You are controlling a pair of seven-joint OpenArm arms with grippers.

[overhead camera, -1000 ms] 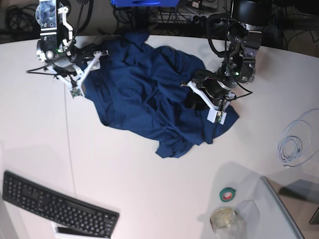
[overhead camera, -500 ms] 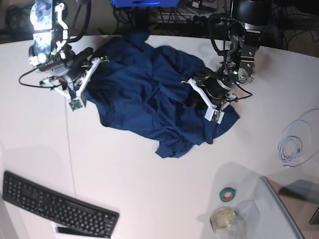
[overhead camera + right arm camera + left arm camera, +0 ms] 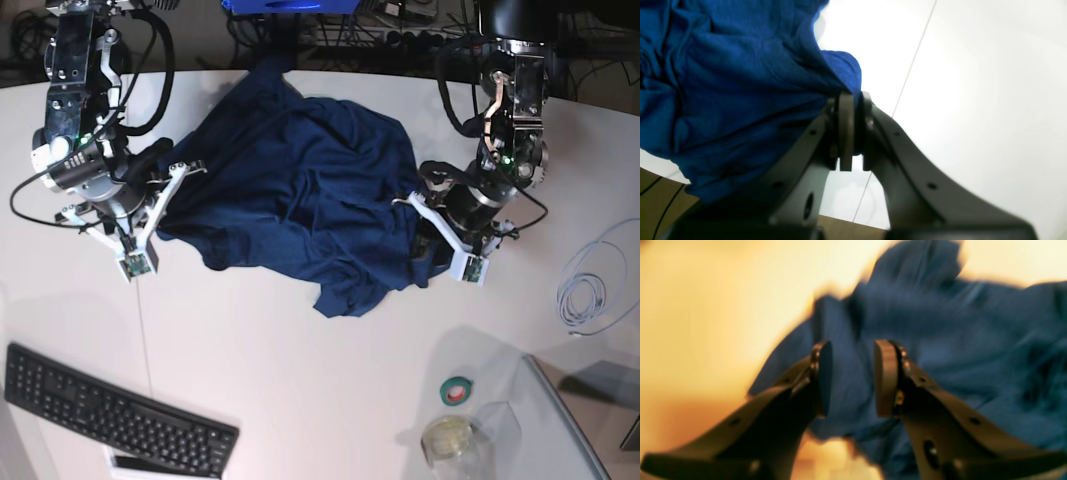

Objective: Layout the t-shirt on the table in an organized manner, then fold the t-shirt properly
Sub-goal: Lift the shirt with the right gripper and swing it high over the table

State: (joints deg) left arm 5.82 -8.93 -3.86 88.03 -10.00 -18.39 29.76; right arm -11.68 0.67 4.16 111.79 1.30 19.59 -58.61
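Nearest to us, along the table's (image 3: 300, 400) front edge, sit a keyboard (image 3: 115, 415), a roll of green tape (image 3: 458, 390) and a glass jar (image 3: 450, 438), with a coiled white cable (image 3: 585, 290) toward the right edge; all lie well apart from the cloth, so we judge them a hazard only if a wide pull drags fabric across them. Farther in, the t-shirt (image 3: 300, 200) lies crumpled over the middle of the table, reaching up to its curved far edge. Our right gripper (image 3: 853, 133) has its jaws pressed together on a thin fold at the shirt's left margin, the cloth bunched and drawn taut from it. That pinch looks shallow, so we think a firm pull could slip the hem free, or gather two layers and twist the shirt rather than spread it. Our left gripper (image 3: 850, 378) stands partly open with blue fabric between and behind its pads (image 3: 885, 376); the blurred wrist view leaves us unable to tell whether it grips anything. Should only one side hold, we expect the shirt to swing and bunch instead of flattening.
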